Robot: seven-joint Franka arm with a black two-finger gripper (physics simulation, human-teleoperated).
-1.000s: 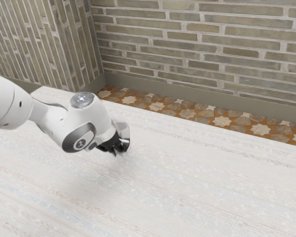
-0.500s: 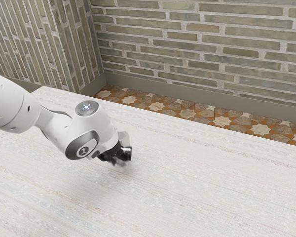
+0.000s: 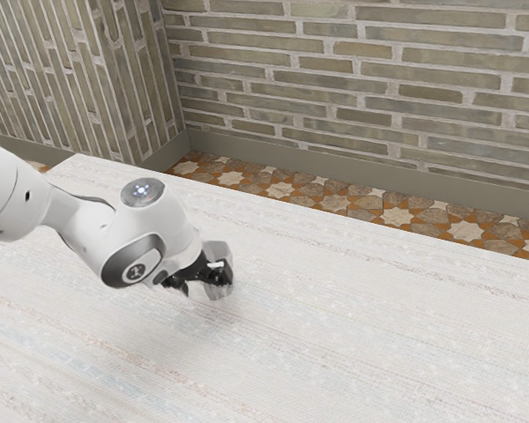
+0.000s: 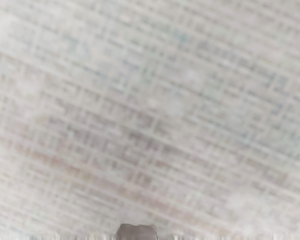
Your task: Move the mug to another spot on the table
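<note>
The table (image 3: pixel 379 344) spreads widest. 1 white arm (image 3: pixel 115 233) stoops low over it, likely so any load travels close to the surface. At its gripper (image 3: pixel 207 280) sits a small grey shape, seemingly the mug (image 3: pixel 218 284) — gripped or not, I cannot tell.

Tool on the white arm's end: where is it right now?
In the exterior view, the tool sits left of centre, close above the pale table, well short of the brick wall and patterned floor behind it.

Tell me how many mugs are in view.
1: a small pale mug at the gripper, toward the exterior view's left of the table. The arm hides part of it.
</note>
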